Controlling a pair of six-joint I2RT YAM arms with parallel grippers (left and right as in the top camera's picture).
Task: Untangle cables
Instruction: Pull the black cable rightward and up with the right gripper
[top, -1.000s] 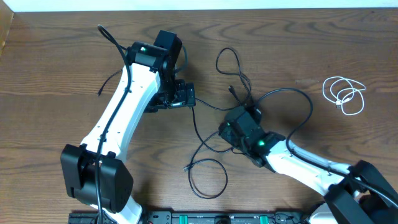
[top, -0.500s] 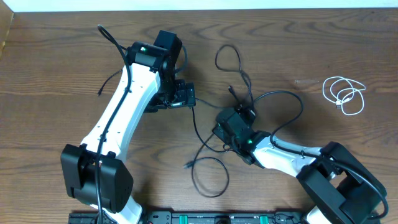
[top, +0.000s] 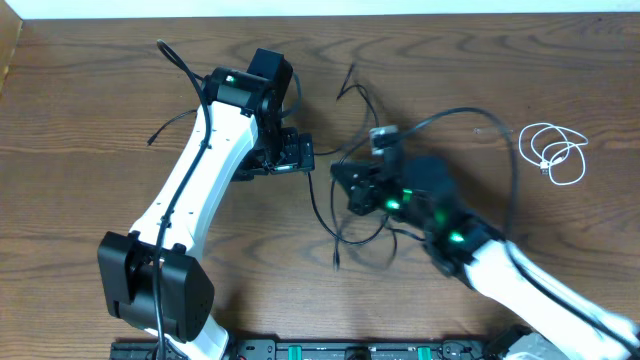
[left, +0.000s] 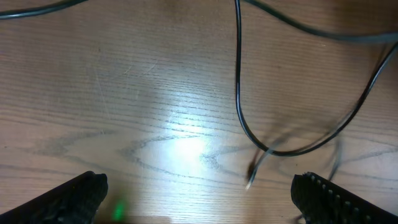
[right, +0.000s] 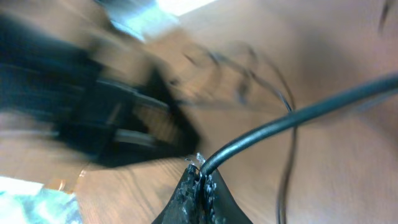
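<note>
Thin black cables lie tangled at the table's middle, with one strand reaching back to a kink. My right gripper, blurred and raised over the tangle, is shut on a black cable that runs up and right from the pinched jaws of the gripper. A short white cable lies coiled by itself at the far right. My left gripper stands open just left of the tangle. Between the wide-apart fingers of the gripper is bare wood, with a black loop and a small plug end just ahead.
The left arm stretches from the front left toward the middle. A thicker black cord arcs over the right arm. The table's back edge lies beyond the cables.
The right gripper closed on a black cable and lifted it back and left, drawing the tangle and its front loop together. The left arm has held still.
</note>
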